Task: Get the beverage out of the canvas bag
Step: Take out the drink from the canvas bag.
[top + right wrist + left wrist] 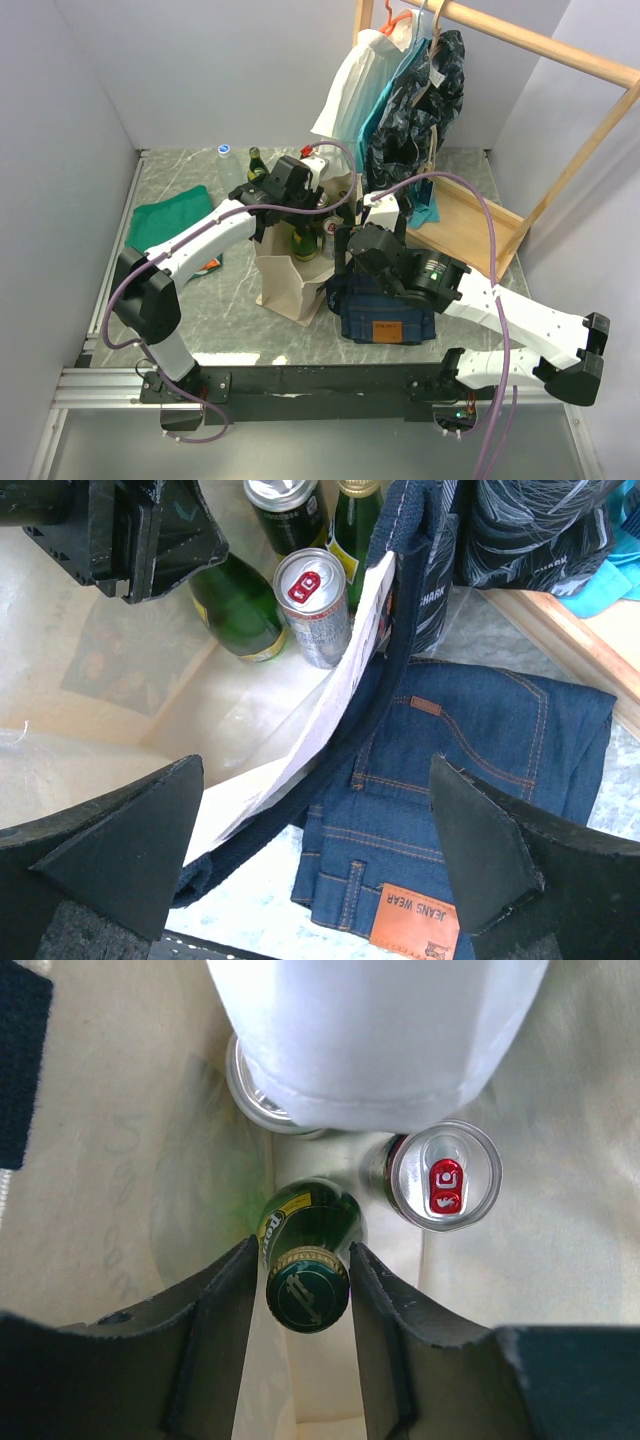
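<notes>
bag: boxy cream canvas bag (285, 285), matte weave, upright at centre of the top view.
beverage: round green glass bottle (307, 1290) with crimped cap, inside the bag, lower centre; shiny silver can with red tab (445, 1175) to its upper right.
left gripper (303, 1252): black jaws hug the cap on both sides; whether they pinch it cannot be told.
right gripper (318, 770): jaws spread wide above the bag's rim.
right wrist view: folded blue denim jeans (450, 740) beside the bag, at right of frame.

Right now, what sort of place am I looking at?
Probably a robot test booth: white panels wall in the tabletop, two arms are bolted at its near edge, and a wooden rack holds hanging clothes.
</notes>
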